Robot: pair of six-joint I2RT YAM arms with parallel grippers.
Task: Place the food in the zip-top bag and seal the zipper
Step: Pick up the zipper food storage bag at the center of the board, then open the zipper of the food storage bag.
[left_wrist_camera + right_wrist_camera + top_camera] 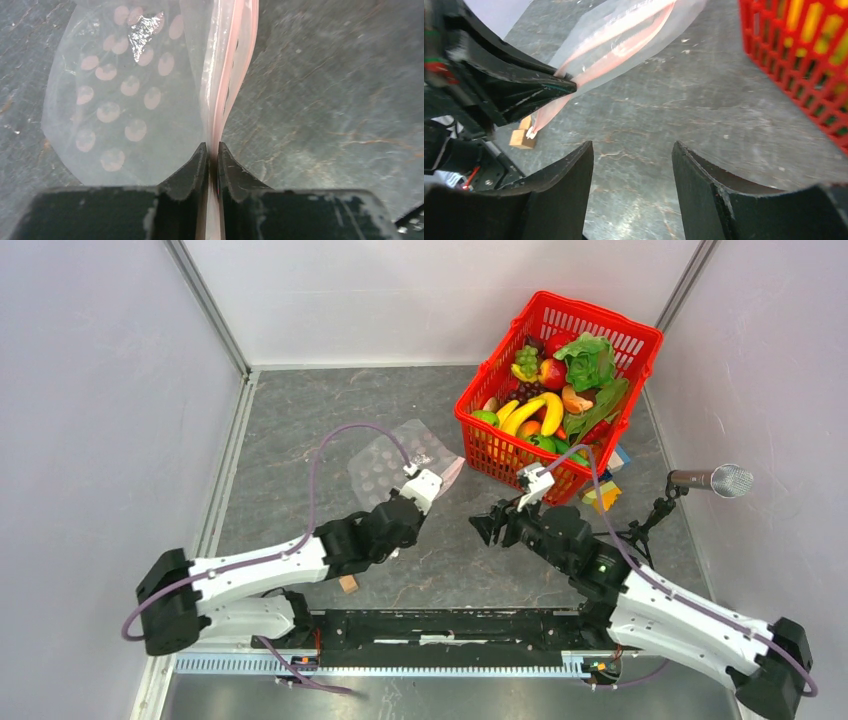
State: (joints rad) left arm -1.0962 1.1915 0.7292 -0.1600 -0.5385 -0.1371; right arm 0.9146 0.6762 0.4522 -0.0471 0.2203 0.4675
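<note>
- The left gripper [213,150] is pinched tight on the pink zipper [234,70] at the mouth of the zip-top bag [125,100].
- The bag is on the gray tabletop [290,420], to the left of the red basket [600,315].
- The right gripper [632,150] has its jaws apart and holds nothing. It is near the bag's mouth.
- The food [550,410] sits in the basket.

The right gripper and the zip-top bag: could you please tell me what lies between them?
Nothing but bare grey tabletop lies between the right gripper and the zip-top bag; the right wrist view shows this.
</note>
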